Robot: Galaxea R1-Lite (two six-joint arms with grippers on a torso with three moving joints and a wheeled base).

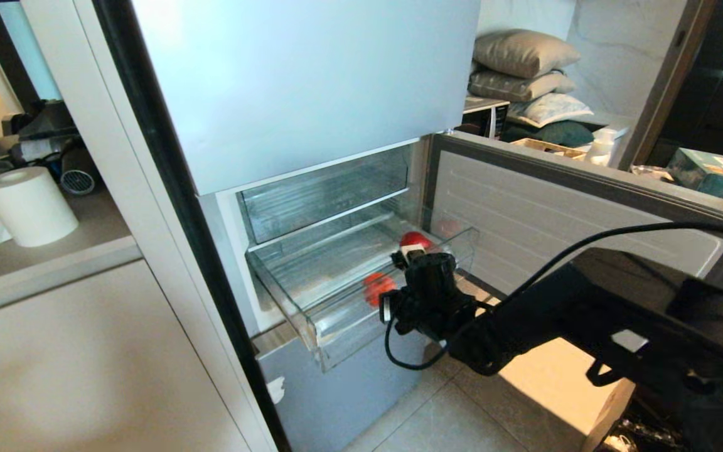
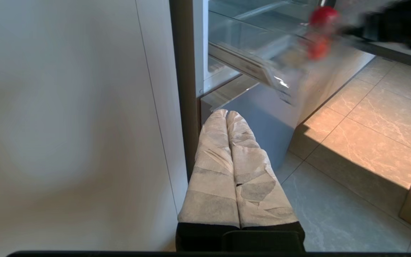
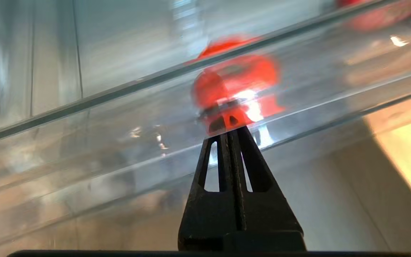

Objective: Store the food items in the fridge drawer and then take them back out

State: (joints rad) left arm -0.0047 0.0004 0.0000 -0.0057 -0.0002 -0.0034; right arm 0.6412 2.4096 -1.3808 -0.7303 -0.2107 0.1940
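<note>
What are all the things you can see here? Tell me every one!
apple: one, red, inside the pulled-out drawer; the orange-red thing behind the front wall is a separate item
fridge drawer: one, clear plastic, pulled out
fridge: one, pale silver-blue, middle door open
paper roll: one, white, on the counter to the left
pillows: several, grey and beige, stacked behind the door
left gripper: fingers wrapped in white, shut, low beside the fridge
right gripper: black, shut, tips at the drawer's front wall

A paper towel roll [image 1: 27, 206] stands on the counter [image 1: 54, 251]; pillows [image 1: 524, 75] lie stacked beyond.
</note>
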